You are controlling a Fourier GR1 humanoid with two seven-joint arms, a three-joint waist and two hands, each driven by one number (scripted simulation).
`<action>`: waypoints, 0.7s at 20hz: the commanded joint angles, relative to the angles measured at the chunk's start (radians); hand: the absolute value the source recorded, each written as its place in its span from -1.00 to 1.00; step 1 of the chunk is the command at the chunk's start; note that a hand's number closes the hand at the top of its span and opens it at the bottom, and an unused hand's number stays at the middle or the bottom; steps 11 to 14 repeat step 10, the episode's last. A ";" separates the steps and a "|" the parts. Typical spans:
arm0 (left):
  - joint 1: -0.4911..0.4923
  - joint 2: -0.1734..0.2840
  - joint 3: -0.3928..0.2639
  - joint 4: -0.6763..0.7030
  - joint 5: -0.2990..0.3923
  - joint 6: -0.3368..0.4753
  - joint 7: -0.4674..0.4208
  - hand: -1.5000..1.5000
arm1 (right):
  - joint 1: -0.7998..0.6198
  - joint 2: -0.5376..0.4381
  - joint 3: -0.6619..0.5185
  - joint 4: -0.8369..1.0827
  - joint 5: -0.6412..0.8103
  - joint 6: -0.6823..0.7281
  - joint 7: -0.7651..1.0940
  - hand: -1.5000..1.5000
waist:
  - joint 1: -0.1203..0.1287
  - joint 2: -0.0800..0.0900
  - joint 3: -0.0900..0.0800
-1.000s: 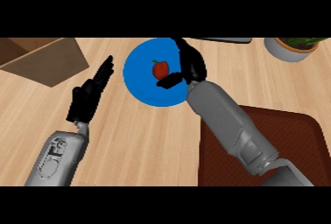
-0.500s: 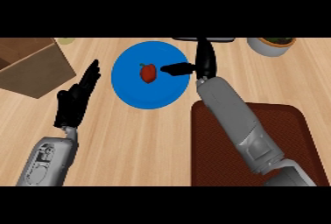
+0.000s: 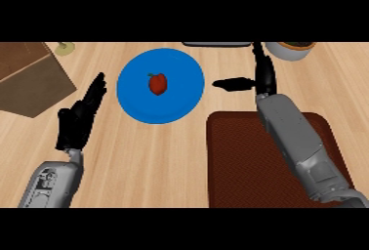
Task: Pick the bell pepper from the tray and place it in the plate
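The right robot hand stretches up the right side of the view, fingers straight and released, its thumb pointing left toward the plate without touching it. It holds nothing. Its grey forearm runs down across the dark red tray to the lower right corner. The left robot hand rests open at the left, fingers straight and angled up, just beside the plate's left rim. The bell pepper lies on the blue plate, a little above its middle, apart from both hands. The table is light wood. A brown box sits at the upper left, and a grey pot stands at the top right edge.
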 commanded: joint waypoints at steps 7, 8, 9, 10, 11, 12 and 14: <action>-0.020 -0.016 0.015 -0.001 -0.014 -0.002 0.016 0.00 | 0.078 -0.077 -0.086 0.025 -0.014 0.117 -0.135 -1.00 | -0.004 0.000 0.000; 0.017 -0.014 0.003 -0.021 -0.024 -0.005 -0.006 0.00 | 0.069 -0.111 -0.102 0.077 -0.017 0.161 -0.162 -1.00 | 0.001 0.002 0.000; -0.025 0.024 0.061 0.006 0.020 -0.042 0.002 0.00 | 0.091 -0.098 -0.080 0.029 -0.002 0.159 -0.118 -1.00 | -0.006 -0.001 0.000; 0.039 0.012 0.020 -0.049 0.000 -0.045 0.013 0.00 | 0.055 -0.121 -0.109 0.110 -0.002 0.166 -0.177 -1.00 | 0.005 0.002 0.000; 0.039 0.012 0.020 -0.049 0.000 -0.045 0.013 0.00 | 0.055 -0.121 -0.109 0.110 -0.002 0.166 -0.177 -1.00 | 0.005 0.002 0.000; 0.039 0.012 0.020 -0.049 0.000 -0.045 0.013 0.00 | 0.055 -0.121 -0.109 0.110 -0.002 0.166 -0.177 -1.00 | 0.005 0.002 0.000; 0.039 0.012 0.020 -0.049 0.000 -0.045 0.013 0.00 | 0.055 -0.121 -0.109 0.110 -0.002 0.166 -0.177 -1.00 | 0.005 0.002 0.000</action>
